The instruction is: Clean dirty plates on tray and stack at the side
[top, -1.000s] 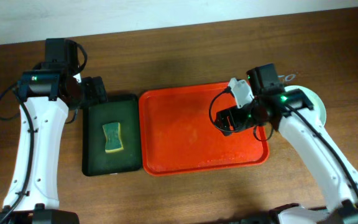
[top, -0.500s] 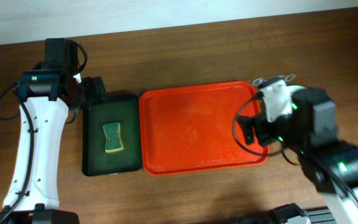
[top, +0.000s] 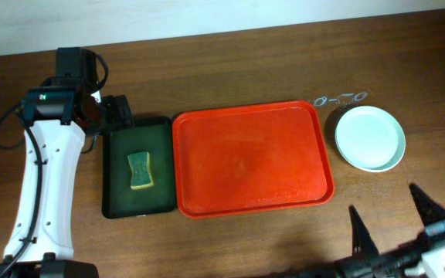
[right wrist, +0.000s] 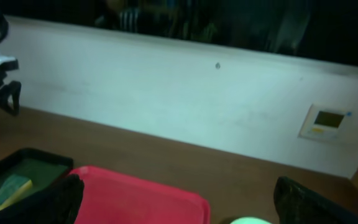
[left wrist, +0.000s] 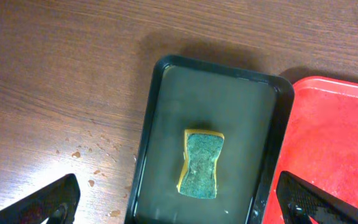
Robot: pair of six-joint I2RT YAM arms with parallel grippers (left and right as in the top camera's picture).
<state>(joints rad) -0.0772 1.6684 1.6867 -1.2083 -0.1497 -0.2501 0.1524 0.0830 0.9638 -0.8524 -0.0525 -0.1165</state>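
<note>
Red tray [top: 253, 158] lies bare; plates [top: 370, 137] seem stacked on the counter [top: 230, 69] just right of it. Left gripper [left wrist: 178, 180] and right gripper [top: 383, 199] both stand spread, empty. To finish well, park the right one clear of the stack.

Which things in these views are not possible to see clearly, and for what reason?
Plate, overhead: it hides whatever lies beneath, so a stack cannot be counted.
Same plate, right wrist: cut off by the bottom edge, dim.
Small metal object, overhead: too small to identify.
Right end effector, overhead: its arm is cut off by the bottom edge.
</note>
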